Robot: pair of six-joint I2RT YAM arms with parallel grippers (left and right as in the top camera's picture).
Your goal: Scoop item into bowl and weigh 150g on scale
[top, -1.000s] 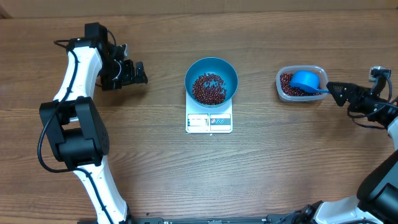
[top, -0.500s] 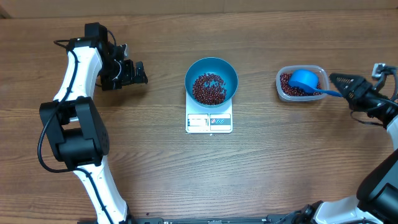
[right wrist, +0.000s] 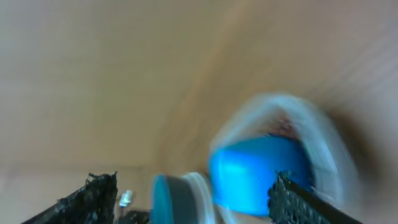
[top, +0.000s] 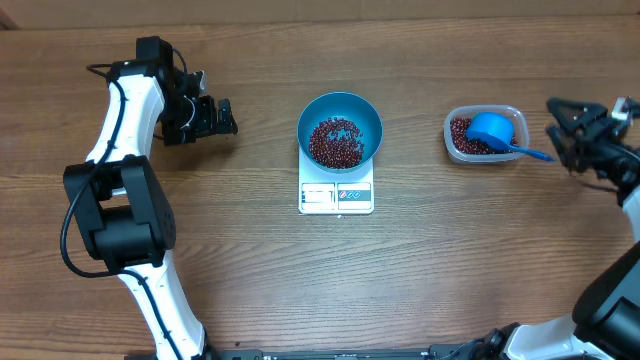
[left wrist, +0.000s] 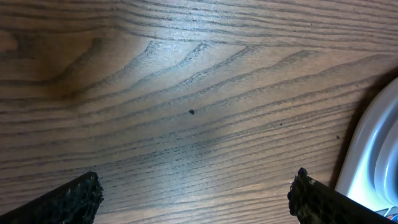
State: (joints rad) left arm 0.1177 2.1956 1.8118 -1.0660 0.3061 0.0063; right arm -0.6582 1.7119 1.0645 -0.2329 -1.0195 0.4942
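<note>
While the bowl (top: pixel 372 120) of beans (top: pixel 335 142) sits on the scale (top: pixel 336 196), both tools gape empty, the left tool (top: pixel 216 108) over bare surface, the right tool (top: pixel 556 128) near the handle of the scoop (top: pixel 490 129) in the tub (top: pixel 447 136); a stray sweep could tip it

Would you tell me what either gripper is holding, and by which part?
Nothing is held. The left gripper is open over the table; the right gripper is open beside the blue scoop, which rests in the tub.

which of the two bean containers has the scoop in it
The clear tub on the right: the blue scoop rests in it. The bowl on the scale holds only beans.
</note>
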